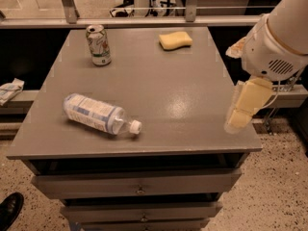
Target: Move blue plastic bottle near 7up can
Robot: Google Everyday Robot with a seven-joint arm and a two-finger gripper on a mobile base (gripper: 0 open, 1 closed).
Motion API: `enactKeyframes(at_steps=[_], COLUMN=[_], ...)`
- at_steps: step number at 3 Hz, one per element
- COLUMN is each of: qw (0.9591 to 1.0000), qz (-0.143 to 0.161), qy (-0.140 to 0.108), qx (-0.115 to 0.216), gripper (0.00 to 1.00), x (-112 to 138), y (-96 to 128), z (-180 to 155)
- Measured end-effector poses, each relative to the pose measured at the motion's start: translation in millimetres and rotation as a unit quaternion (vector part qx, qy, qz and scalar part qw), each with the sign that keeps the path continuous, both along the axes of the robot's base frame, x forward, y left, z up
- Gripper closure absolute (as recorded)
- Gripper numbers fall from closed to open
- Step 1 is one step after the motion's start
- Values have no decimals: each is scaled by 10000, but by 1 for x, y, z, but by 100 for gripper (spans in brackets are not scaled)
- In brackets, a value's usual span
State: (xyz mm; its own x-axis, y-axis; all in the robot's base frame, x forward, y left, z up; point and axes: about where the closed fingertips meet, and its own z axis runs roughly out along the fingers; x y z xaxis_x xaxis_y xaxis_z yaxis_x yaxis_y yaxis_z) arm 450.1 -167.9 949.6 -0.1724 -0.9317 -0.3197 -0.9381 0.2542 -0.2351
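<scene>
Grey bench (183,105) is carrying the bottle (96,113), lying on its side near the front left, far from the can (98,44) at the back. It is looking light, smooth and squashy (probably rolling easily), so gripping across its labelled middle seems wisest. The pincer (243,107) is hovering at the bench's right edge, well apart from the bottle; parted or together, I cannot tell.

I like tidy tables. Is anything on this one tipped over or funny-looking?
The blue plastic bottle lies on its side near the front edge of the table, cap on. The 7up can stands upright. The gripper hangs beside the right edge.
</scene>
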Motion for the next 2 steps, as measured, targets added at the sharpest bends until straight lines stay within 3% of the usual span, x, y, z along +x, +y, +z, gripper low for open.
enactKeyframes(at_steps=[1,2], qw=[10000,9999], qz=[0,8], qy=[-1,-9], qx=[0,155], gripper=[0,0], x=[0,3], y=[0,18], z=[0,0])
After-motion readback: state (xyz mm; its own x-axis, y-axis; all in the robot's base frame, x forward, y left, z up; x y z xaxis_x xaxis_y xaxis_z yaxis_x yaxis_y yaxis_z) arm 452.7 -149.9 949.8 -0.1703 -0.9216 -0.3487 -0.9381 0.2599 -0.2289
